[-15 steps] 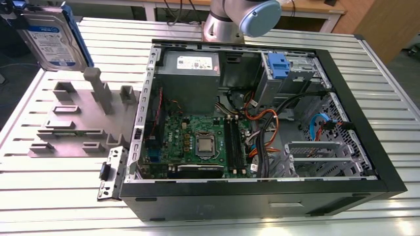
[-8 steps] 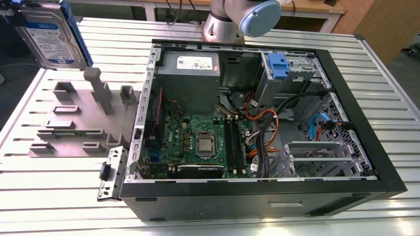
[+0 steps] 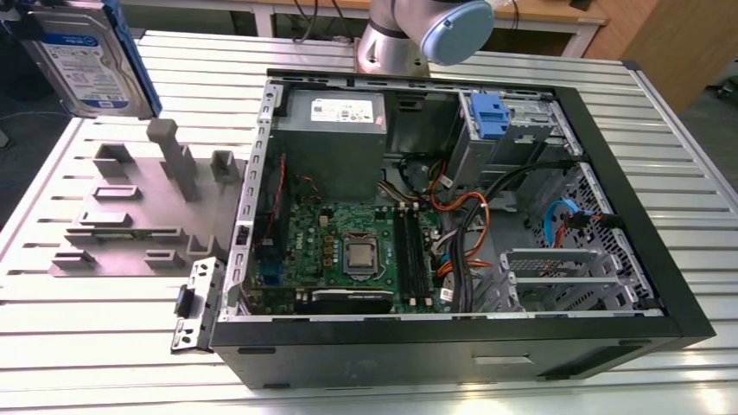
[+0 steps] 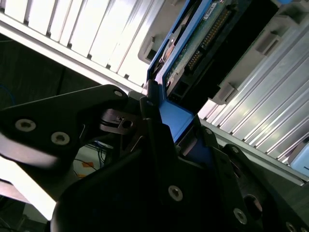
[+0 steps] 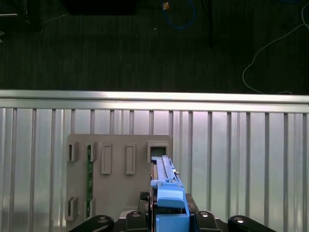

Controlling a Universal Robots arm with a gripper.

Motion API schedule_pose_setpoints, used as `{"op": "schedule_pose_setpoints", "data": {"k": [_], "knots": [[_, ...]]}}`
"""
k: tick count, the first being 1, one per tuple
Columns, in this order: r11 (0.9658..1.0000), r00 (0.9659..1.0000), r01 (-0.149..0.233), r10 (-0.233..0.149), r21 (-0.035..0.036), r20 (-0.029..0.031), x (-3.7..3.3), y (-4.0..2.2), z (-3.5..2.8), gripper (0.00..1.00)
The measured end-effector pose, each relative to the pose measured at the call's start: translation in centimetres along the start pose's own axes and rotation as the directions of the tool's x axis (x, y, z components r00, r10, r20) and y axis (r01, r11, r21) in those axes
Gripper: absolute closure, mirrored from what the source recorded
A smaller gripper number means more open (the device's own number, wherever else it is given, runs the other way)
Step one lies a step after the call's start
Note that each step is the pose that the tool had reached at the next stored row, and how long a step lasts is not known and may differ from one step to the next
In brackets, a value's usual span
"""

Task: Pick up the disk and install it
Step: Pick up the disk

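Fingers [image 4: 150,118] of the gripper [image 4: 176,126] sit closest in the second wrist view, pressed against the blue carrier [image 4: 175,121] of the disk [image 4: 193,48] from both sides, pinching it. The disk runs away from the fingers on edge (its connector row and green circuit board face the camera).

In the first wrist view the disk points down at the grey fixture [image 5: 116,169], over one of its slots; a green strip [image 5: 89,174] stands in another slot. The fixture lies on the slatted table [image 5: 241,159], with dark floor [image 5: 145,48] beyond the table's edge.

In the upper left of the exterior view the disk [image 3: 86,60] hangs above the fixture [image 3: 127,207], label side showing, well apart from the open case [image 3: 461,354] at centre. Inside the case lie the motherboard [image 3: 346,251], the power supply [image 3: 334,121] and, towards the upper right, the bay with its blue latch [image 3: 490,117]. Behind the case, at top centre, stands the arm [image 3: 427,35].
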State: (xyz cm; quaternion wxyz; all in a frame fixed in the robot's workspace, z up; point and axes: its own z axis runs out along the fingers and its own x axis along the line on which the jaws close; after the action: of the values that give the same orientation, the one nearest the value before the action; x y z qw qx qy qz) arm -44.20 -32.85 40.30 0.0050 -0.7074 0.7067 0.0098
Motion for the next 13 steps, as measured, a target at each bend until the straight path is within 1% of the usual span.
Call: {"op": "schedule_pose_setpoints", "data": {"k": [13], "knots": [[1.0,1.0,0.0,0.0,0.0,0.0001,-0.02,0.01,-0.91,0.63]]}}
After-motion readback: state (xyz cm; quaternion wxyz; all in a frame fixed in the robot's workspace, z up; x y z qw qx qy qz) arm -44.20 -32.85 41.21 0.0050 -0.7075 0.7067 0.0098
